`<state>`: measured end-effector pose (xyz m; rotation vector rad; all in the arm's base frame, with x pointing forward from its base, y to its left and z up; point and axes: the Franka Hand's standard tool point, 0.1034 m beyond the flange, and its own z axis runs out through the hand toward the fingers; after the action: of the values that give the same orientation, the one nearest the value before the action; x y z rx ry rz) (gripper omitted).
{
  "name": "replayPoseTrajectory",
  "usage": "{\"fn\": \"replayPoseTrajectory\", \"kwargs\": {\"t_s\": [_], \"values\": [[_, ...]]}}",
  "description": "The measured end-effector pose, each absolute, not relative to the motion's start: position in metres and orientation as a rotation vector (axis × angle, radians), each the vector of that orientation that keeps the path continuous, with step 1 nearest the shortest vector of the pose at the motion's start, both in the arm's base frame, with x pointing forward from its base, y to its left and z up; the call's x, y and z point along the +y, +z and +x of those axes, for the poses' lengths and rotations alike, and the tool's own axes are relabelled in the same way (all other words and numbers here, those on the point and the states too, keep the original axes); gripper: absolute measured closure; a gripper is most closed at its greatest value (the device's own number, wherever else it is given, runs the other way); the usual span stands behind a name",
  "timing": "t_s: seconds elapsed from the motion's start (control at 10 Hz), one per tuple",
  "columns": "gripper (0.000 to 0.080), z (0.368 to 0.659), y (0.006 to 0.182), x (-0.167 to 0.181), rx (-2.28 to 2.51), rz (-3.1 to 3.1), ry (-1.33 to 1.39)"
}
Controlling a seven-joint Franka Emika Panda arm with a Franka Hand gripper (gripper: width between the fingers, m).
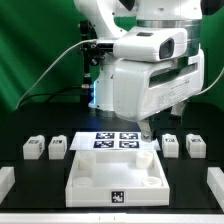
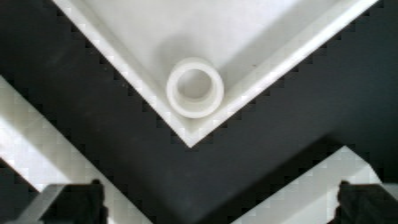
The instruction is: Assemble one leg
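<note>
Near the desk (image 1: 35, 180) left edge, two small tagged white legs (image 1: 32, 148) side by side; mid-desk, the marker board (image 1: 115, 140), with the white tray body (image 1: 100, 180) toward the front edge; above a corner of that body, pincer (image 2: 217, 203) spread wide, pinching nothing; near the right edge, two more legs (image 1: 170, 146), untouched.

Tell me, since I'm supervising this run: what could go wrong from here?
1. The end effector is open and empty over the tray's corner socket; lowering here might hit the tray wall.
2. The nearest leg stands close beside another leg; grabbing one could knock the other.
</note>
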<state>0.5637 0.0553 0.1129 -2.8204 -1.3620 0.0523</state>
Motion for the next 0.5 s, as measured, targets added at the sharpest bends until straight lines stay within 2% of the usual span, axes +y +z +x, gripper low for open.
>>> {"fn": "replayPoseTrajectory", "kwargs": {"t_s": [0.3,0.5], "values": [[0.0150,0.564,0.112,0.055,-1.366,-2.818,0.053],[0.0150,0.554,0.107,0.041,-1.820,-2.563,0.028]]}}
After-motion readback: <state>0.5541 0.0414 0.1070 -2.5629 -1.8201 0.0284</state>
